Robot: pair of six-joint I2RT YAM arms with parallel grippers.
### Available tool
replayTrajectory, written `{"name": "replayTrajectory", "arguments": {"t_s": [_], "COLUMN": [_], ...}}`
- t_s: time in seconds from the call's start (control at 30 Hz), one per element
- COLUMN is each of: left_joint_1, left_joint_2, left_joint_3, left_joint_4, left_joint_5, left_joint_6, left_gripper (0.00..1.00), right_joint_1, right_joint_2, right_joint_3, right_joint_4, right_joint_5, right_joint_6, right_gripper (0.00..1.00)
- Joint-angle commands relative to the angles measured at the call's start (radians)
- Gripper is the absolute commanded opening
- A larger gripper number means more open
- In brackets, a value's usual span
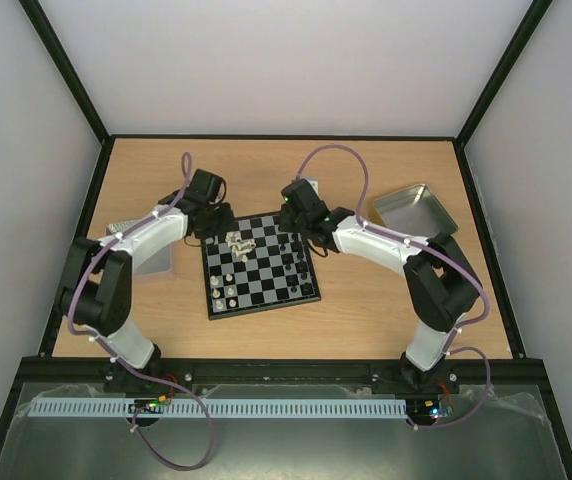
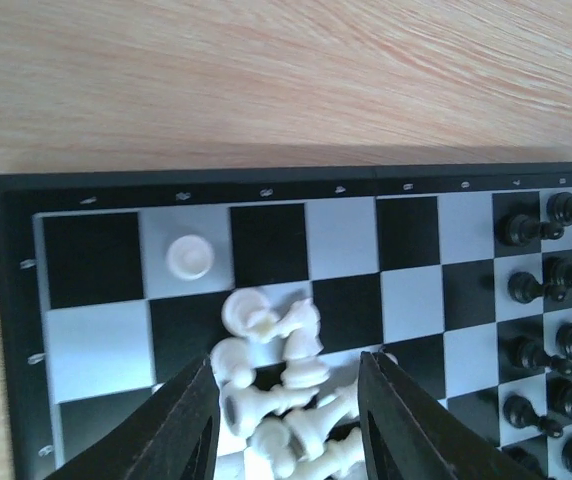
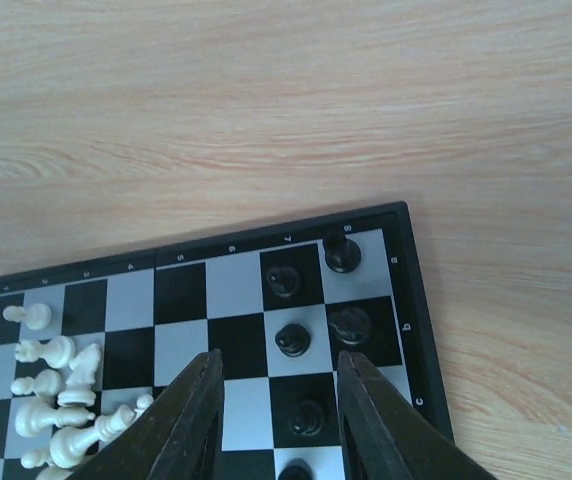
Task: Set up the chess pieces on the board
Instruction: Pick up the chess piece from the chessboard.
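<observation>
The board (image 1: 261, 267) lies mid-table between both arms. A heap of cream-white pieces (image 1: 239, 243) lies toppled near its far edge; it also shows in the left wrist view (image 2: 276, 390) and the right wrist view (image 3: 61, 405). One white piece (image 2: 189, 256) stands alone by the far rim. Black pieces (image 2: 551, 330) stand upright in two rows on the board's right side (image 3: 293, 340). My left gripper (image 2: 284, 420) is open, its fingers straddling the white heap. My right gripper (image 3: 278, 410) is open and empty above the black pieces.
A silver metal tin (image 1: 412, 209) lies open at the back right. A clear plastic box lies partly hidden under my left arm. A few white pieces (image 1: 224, 288) stand on the board's left columns. Black frame posts ring the table.
</observation>
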Motion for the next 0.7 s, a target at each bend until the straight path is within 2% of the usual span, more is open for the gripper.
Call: {"name": "replayTrajectory", "arguments": {"t_s": [0.0, 0.27, 0.67], "left_joint_1": [-0.030, -0.055, -0.057], "left_joint_2": [0.080, 0.183, 0.233], "left_joint_3": [0.085, 0.145, 0.171], "left_joint_4": [-0.055, -0.117, -0.109], "left_joint_5": [-0.040, -0.098, -0.114], "left_joint_6": [0.009, 0.000, 0.003], "left_gripper": [0.41, 0.33, 0.31], "right_joint_1": [0.006, 0.006, 0.007], "right_joint_2": [-0.050, -0.061, -0.063], "right_joint_3": [-0.056, -0.086, -0.089], "right_joint_4": [0.094, 0.108, 0.106], "right_joint_5": [0.025, 0.003, 0.005], "right_joint_6": [0.014, 0.013, 0.014], "right_gripper": [0.31, 0.28, 0.27]}}
